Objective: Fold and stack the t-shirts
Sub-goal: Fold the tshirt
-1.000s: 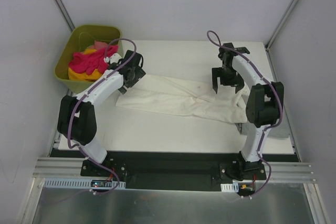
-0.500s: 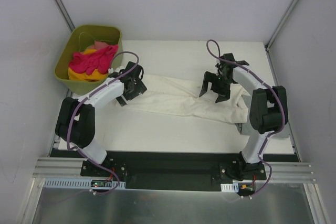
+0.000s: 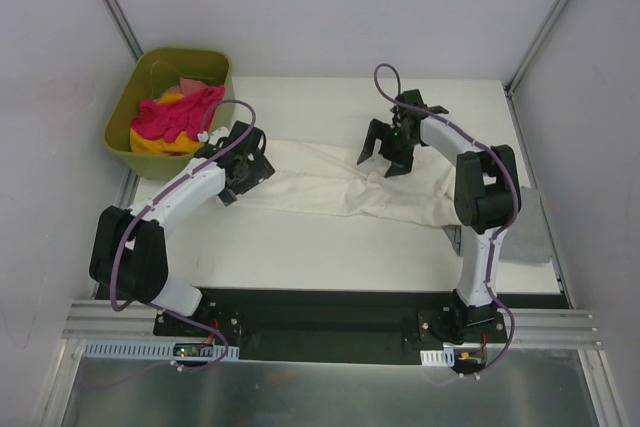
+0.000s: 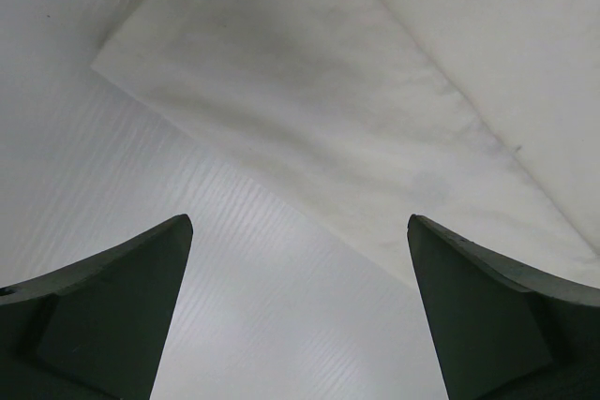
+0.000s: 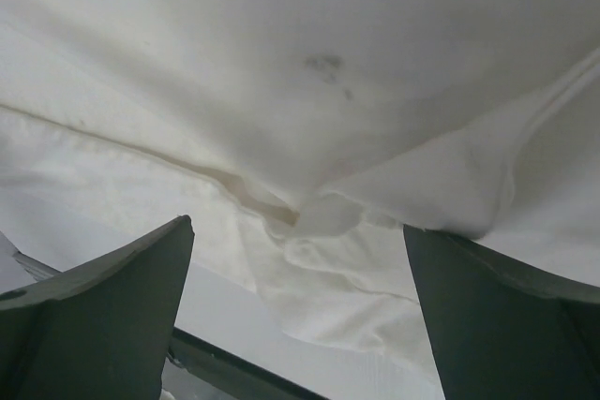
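Observation:
A large cream-white garment [image 3: 340, 185] lies spread across the middle of the white table, creased and partly folded. My left gripper [image 3: 243, 169] is open just above its left end; the left wrist view shows the garment's corner [image 4: 309, 128] ahead of the spread fingers [image 4: 112, 306]. My right gripper [image 3: 385, 155] is open over the garment's upper middle; the right wrist view shows bunched cloth [image 5: 328, 222] between the fingers [image 5: 103, 316], which do not grip it. Pink [image 3: 180, 115], yellow [image 3: 150, 143] and red shirts lie in the olive-green tub [image 3: 140, 77].
The tub stands at the table's far left corner. A grey cloth [image 3: 525, 232] lies at the right table edge beside the right arm. White walls enclose the table on three sides. A black rail runs along the near edge.
My right gripper has moved left along the garment, from its right part to its upper middle. My left gripper has shifted slightly down and toward the near edge at the garment's left end.

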Robot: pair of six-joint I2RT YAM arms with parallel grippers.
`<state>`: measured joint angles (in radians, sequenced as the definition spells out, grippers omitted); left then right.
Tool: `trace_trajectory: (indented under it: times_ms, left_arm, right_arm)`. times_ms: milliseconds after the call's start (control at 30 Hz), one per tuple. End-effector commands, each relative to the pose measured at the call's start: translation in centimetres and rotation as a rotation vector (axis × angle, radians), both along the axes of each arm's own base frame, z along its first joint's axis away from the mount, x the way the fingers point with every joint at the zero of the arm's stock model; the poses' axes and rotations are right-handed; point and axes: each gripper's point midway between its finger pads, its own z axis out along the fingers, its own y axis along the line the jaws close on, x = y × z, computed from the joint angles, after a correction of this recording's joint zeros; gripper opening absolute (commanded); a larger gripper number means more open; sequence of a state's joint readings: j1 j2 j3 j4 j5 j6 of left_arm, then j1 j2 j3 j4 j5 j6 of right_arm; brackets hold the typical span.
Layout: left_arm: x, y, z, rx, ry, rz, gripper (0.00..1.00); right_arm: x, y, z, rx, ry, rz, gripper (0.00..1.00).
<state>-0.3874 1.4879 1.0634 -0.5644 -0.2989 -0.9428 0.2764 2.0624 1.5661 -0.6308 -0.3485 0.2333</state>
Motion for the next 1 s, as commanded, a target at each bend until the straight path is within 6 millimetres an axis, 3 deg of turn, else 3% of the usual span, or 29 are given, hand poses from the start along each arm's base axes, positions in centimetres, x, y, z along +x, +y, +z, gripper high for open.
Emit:
trace_trajectory:
  times_ms: [0, 133, 200, 233, 367, 467, 500, 567, 667, 767, 800, 833, 967]
  left_arm:
    - [-0.3, 0.7, 1.5, 0.028, -0.047, -0.009, 0.99]
    - [-0.2, 0.6, 1.9, 0.02, -0.059, -0.009, 0.99]
    - [-0.1, 0.4, 1.8, 0.014, -0.054, -0.015, 0.99]
    - [-0.1, 0.3, 1.7, 0.017, -0.049, -0.02, 0.99]
    - [-0.2, 0.0, 1.1, 0.013, -0.024, -0.033, 0.99]
    - [0.1, -0.3, 0.7, 0.011, -0.009, -0.045, 0.99]
    - [0.2, -0.4, 0.6, 0.01, -0.004, -0.053, 0.99]
    - [0.7, -1.0, 0.3, 0.002, 0.014, -0.073, 0.99]
    - [1.5, -2.1, 0.4, -0.022, 0.025, -0.105, 0.99]
    - [1.6, -2.2, 0.4, -0.024, 0.027, -0.113, 0.99]
    - [1.6, -2.1, 0.4, -0.023, 0.025, -0.111, 0.99]
    - [1.5, -2.0, 0.5, -0.021, 0.023, -0.111, 0.99]
    - [0.7, -1.4, 1.0, -0.015, 0.005, -0.101, 0.99]
  right_arm:
    - [5.2, 2.3, 4.2, 0.059, -0.203, -0.018, 0.98]
    - [7.1, 2.4, 7.1, 0.058, -0.328, -0.004, 0.98]
    - [7.0, 2.4, 7.7, 0.057, -0.347, 0.016, 0.98]
    - [6.4, 2.1, 8.2, 0.05, -0.346, 0.019, 0.98]
    - [3.0, 0.0, 6.6, -0.033, -0.294, 0.038, 0.99]
    - [1.0, -1.4, 6.6, -0.082, -0.291, 0.041, 1.0]
    - [0.1, -1.8, 5.7, -0.096, -0.264, 0.042, 1.0]
    - [-0.5, -1.3, 4.9, -0.075, -0.239, 0.057, 1.0]
    - [-0.1, -0.2, 4.3, -0.051, -0.213, 0.055, 0.99]
    - [1.8, 1.3, 4.0, -0.032, -0.23, 0.07, 1.0]
    - [2.5, 1.8, 2.4, -0.034, -0.208, 0.076, 1.0]
    - [4.1, 2.6, 3.5, -0.015, -0.242, 0.074, 1.0]
    - [6.6, 6.1, 3.2, 0.078, -0.235, 0.103, 1.0]
